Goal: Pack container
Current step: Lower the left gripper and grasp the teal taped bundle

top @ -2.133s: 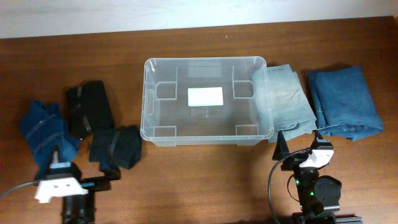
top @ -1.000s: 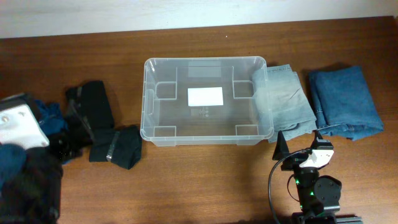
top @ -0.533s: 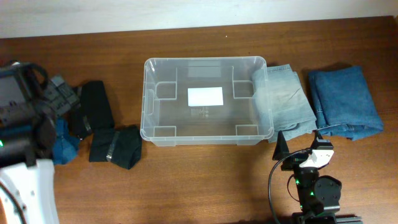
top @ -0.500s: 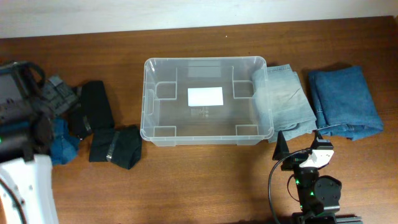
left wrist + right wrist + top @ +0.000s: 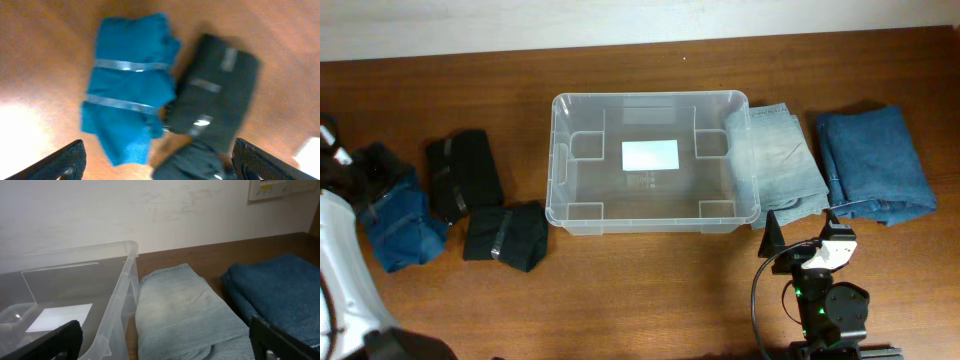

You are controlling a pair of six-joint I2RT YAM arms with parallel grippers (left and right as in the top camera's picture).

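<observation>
- The container (image 5: 560, 160) sits mid-table, far of the right arm, and it is empty but for the white label on its base. I judge packing has not begun.
- The step in hand looks like the first pick. The left gripper (image 5: 159, 160) hangs above the clothes on the left, jaws spread wide with nothing between them.
- Below it lie a blue bundle (image 5: 127, 107) crossed by two pale bands and, touching its right edge, a black bundle (image 5: 217, 100).
- The right gripper (image 5: 165, 342) is likewise wide open and holds nothing. It is parked near the container's near right corner, facing the far wall.
- The next move probably calls for centring over one bundle and coming straight down so the fingers straddle it (the blue one touches its black neighbour, so a stray finger could snag both).
- Only the overhead view shows the whole layout: a second black bundle (image 5: 505, 237) near the container's left wall, pale denim (image 5: 780, 165) against its right wall and dark denim (image 5: 875, 165) further right.
- Only the left wrist view shows the bands clearly, though it is blurred.
- The right wrist view alone shows the pale denim pressed to the container's wall at table level.
</observation>
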